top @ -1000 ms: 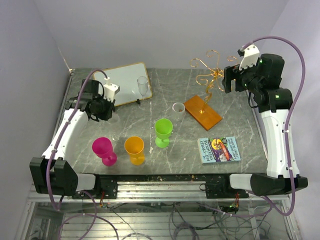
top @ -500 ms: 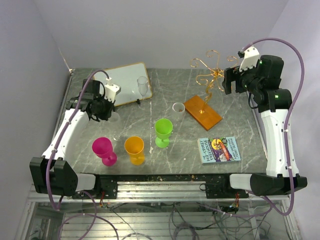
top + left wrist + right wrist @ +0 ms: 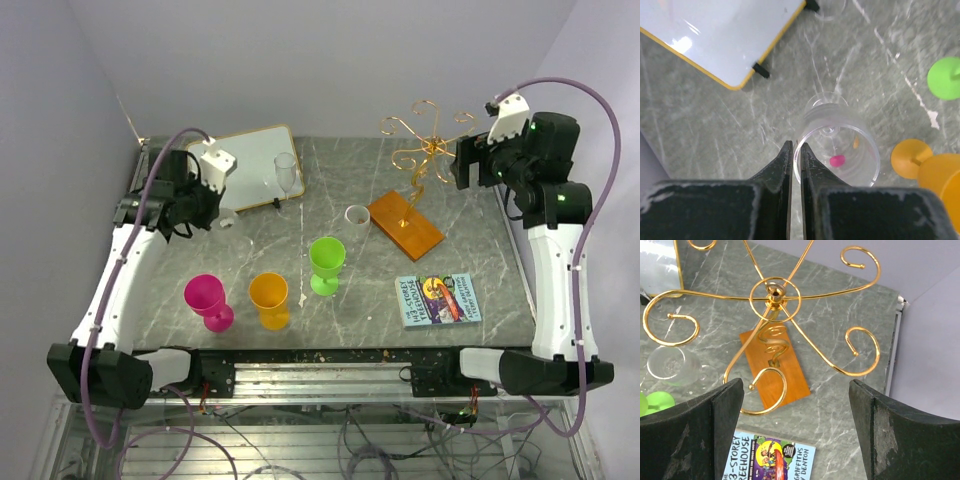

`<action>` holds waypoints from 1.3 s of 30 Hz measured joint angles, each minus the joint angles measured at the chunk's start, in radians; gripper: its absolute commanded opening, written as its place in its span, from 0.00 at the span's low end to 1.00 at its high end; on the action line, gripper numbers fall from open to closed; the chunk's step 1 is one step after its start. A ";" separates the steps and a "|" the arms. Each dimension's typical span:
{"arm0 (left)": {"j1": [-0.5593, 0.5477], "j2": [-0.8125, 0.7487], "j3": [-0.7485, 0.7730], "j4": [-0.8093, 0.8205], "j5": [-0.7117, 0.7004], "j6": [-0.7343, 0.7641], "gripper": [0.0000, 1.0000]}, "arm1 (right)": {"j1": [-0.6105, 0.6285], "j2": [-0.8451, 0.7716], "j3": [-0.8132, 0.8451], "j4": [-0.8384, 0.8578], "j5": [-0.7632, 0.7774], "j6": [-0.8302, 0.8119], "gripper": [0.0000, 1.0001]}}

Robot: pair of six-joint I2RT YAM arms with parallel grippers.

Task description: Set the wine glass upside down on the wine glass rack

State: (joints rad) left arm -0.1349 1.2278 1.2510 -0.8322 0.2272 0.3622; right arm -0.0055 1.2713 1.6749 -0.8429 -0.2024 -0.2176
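Left gripper (image 3: 794, 152): fingers pressed nearly together, pinching the rim wall of the clear wine glass (image 3: 840, 150), which stands upright with its mouth facing the wrist camera. Seen from above, this glass (image 3: 228, 220) is at about 10 o'clock on the table (image 3: 480, 250), near the white board (image 3: 250, 160). Whether its foot touches the table cannot be told. Right gripper (image 3: 796, 390): jaws spread wide, just to the right of the wine glass rack (image 3: 774, 294), which stands at 2 o'clock on its orange base (image 3: 405, 226).
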 measured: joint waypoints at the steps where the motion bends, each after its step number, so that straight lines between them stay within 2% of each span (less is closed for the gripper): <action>1: 0.000 -0.006 0.025 -0.008 0.007 0.000 0.07 | -0.010 -0.006 0.000 0.000 -0.012 -0.001 0.86; 9: 0.000 -0.089 0.230 -0.026 0.078 -0.046 0.07 | -0.084 -0.051 0.044 -0.014 -0.178 -0.010 0.79; 13: 0.000 -0.138 0.296 0.006 0.154 -0.135 0.07 | -0.085 -0.035 0.089 -0.015 -0.294 -0.004 0.78; 17: -0.001 -0.114 0.400 0.051 0.218 -0.232 0.07 | -0.068 0.014 0.153 -0.007 -0.378 0.026 0.76; 21: -0.005 -0.016 0.549 0.100 0.255 -0.321 0.07 | 0.017 0.063 0.172 0.047 -0.405 0.074 0.76; 25: -0.013 0.075 0.623 0.158 0.279 -0.401 0.07 | 0.140 0.100 0.164 0.132 -0.407 0.136 0.69; 27: -0.020 0.103 0.631 0.188 0.287 -0.438 0.07 | 0.195 0.138 0.183 0.164 -0.415 0.170 0.61; 29: -0.029 0.127 0.632 0.223 0.296 -0.480 0.07 | 0.240 0.187 0.212 0.206 -0.423 0.209 0.57; 39: -0.046 0.144 0.633 0.327 0.319 -0.539 0.07 | 0.445 0.318 0.200 0.381 -0.323 0.364 0.57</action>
State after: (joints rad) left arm -0.1810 1.3720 1.8843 -0.5053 0.5457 -0.1772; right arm 0.4393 1.5890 1.8751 -0.4614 -0.5259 0.1459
